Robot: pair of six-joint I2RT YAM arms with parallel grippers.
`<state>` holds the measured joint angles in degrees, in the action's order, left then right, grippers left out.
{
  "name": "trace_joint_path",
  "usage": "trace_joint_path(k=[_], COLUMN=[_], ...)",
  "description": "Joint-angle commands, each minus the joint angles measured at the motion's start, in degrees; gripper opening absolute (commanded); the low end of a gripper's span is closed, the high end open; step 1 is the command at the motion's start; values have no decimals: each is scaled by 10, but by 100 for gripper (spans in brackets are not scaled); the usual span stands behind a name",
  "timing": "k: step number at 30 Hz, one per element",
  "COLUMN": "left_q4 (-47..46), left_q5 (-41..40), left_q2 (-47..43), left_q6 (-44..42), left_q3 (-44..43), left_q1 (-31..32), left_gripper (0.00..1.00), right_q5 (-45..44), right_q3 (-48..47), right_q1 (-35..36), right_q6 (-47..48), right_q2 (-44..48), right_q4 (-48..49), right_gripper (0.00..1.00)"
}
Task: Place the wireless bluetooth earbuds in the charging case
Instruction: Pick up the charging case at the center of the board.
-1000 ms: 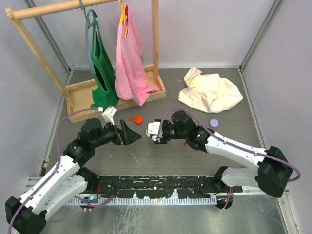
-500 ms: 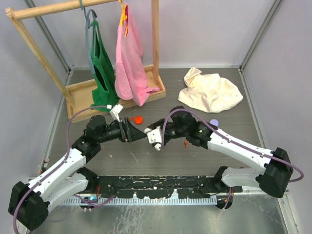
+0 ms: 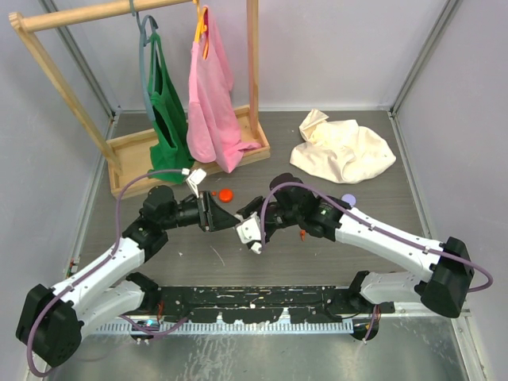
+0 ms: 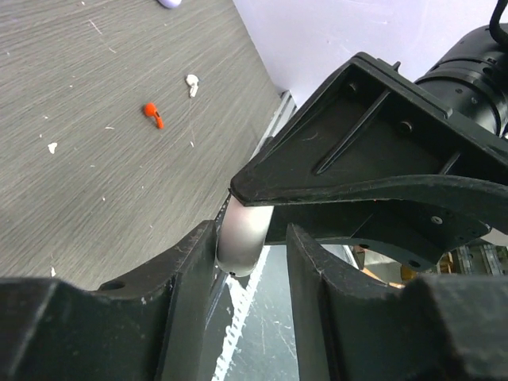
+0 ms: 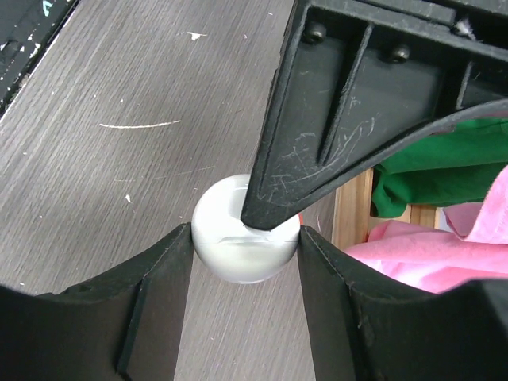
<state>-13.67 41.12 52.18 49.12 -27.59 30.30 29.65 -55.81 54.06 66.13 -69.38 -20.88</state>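
Note:
A white round charging case [image 5: 238,255] is clamped between the fingers of my right gripper [image 5: 246,232], held above the table. One finger [image 5: 317,135] of my left gripper [image 4: 252,232] rests its tip on the case's top by the seam. In the left wrist view the case's rim [image 4: 240,238] lies against one jaw, with a gap to the other. In the top view my left gripper [image 3: 225,216] meets the right one mid-table. A red earbud [image 4: 152,113] and a white earbud [image 4: 191,82] lie loose on the table.
A red round case [image 3: 226,194] and a lilac one [image 3: 348,201] sit on the table. A wooden rack [image 3: 187,149] with green and pink garments stands back left, with a cream cloth [image 3: 343,149] at the back right.
My left gripper has reached right to the white case and its jaws have narrowed from wide open. The right gripper has turned and risen slightly, still holding the case.

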Motion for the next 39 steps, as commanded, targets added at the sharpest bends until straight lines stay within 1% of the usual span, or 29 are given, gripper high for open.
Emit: trace_joint_path(k=[1, 6, 11, 15, 17, 19, 24, 27, 30, 31, 32, 33, 34, 39], left_q4=[-54, -56, -57, -57, -57, -57, -40, -17, -14, -15, -17, -18, -21, -57], left_q5=[43, 60, 73, 79, 81, 81, 63, 37, -1, -14, -26, -38, -48, -84], left_q2=[8, 12, 13, 14, 14, 13, -2, -20, -48, -62, -73, -82, -91, -120], left_q6=[5, 4, 4, 5, 5, 4, -15, -41, -65, -71, -79, -86, -92, -100], left_q3=[-2, 0, 0, 0, 0, 1, 5, 7, 19, 23, 29, 33, 38, 68], left_q1=[0, -1, -1, 0, -1, 0, -1, -1, 0, 0, -1, 0, 0, 0], left_gripper=[40, 36, 29, 17, 8, 1, 0, 0, 0, 0, 0, 0, 0, 0], right_q5=[2, 0, -5, -9, -11, -13, -30, -44, -57, -60, -63, -65, -66, -70], right_q3=[-37, -44, -46, -46, -46, -46, -45, -45, -45, -45, -45, -45, -44, -31], right_q1=[6, 7, 7, 7, 8, 8, 8, 8, 8, 8, 8, 8, 8, 8], right_q6=[22, 29, 37, 42, 42, 42, 37, 24, 9, 1, -7, -19, -33, -113], right_q2=[-3, -8, -11, -12, -13, -14, -11, -8, -8, -8, -10, -12, -12, -11], right_q4=[0, -8, -12, -13, -13, -13, -16, -16, -17, -17, -16, -13, -8, 36], right_gripper=[45, 45, 45, 45, 46, 48, 54, 57, 60, 63, 75, 98, 100, 99])
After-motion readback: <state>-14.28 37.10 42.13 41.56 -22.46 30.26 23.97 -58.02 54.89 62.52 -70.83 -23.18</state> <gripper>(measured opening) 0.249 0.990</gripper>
